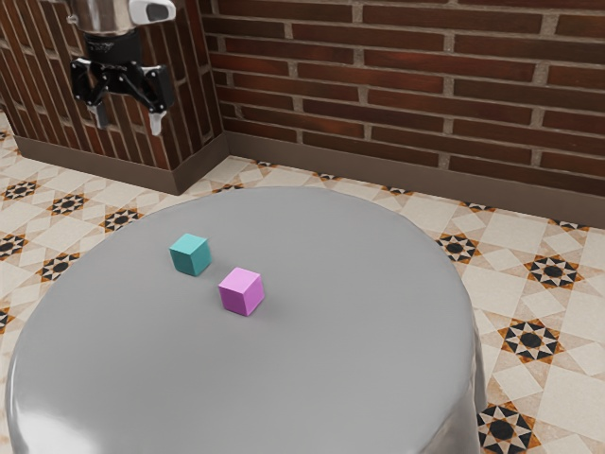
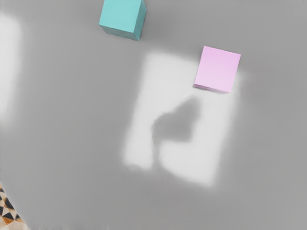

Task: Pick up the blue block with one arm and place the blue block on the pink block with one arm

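**Exterior view: one gripper up high, two blocks down on the table**

Seen from the side: one black gripper (image 1: 128,123), up high near the exterior view's upper left, in front of a brick wall (image 1: 425,85). Two fingers (image 1: 97,112), spread wide apart, with nothing between them. Well above the table, far from both blocks.

Down below: one round grey table (image 1: 331,369). On it, two blocks. One blue block (image 1: 190,253), more of a blue-green, flat on the table top, in the exterior view's left half. One pink block (image 1: 241,290) just beside it, a bit nearer the camera and a bit toward the exterior view's right. Close together but apart, with a thin strip of grey table between them. Blue not on top of pink, both side by side on the table.

Around the table: a tiled floor (image 1: 529,284) with dark star shapes.

Looking down in the wrist view: two blocks again, one blue block (image 2: 123,17) and one pink block (image 2: 217,68), apart from each other with bare table (image 2: 72,143) between. One bright patch of light (image 2: 144,143) on the table next to the pink block, and one dark shadow (image 2: 175,122) inside that patch. One small corner of tiled floor (image 2: 7,211) past the table's edge.
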{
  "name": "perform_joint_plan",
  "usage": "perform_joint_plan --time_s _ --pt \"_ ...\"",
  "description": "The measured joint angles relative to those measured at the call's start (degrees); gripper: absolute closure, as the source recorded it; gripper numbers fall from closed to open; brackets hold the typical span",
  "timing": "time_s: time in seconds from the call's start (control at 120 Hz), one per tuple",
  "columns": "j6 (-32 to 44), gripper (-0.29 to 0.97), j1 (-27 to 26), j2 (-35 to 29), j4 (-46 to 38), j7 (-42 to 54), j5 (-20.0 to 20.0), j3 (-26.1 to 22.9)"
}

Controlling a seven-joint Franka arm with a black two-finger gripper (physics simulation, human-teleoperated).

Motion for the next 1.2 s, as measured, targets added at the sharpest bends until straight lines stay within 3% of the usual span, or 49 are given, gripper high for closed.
perform_joint_plan --time_s 0.183,0.383,0.733,0.933,1.108,1.2 --pt "-0.10 0.00 -0.31 0.01 0.60 -0.22 0.01 -0.12" --pt "-3.39 0.00 -2.63 -0.36 12.99 -0.45 0.09 -1.68" --pt "-5.10 0.00 -9.55 0.11 13.31 -0.84 0.18 -3.53" --pt "-5.16 0.00 -7.20 1.26 12.98 -0.98 0.01 -3.39" --pt "3.88 0.00 -2.54 -4.91 -7.28 -1.01 -1.01 -4.34" --pt "10.10 0.00 -2.72 -8.01 -17.73 -0.98 -1.20 -4.77"
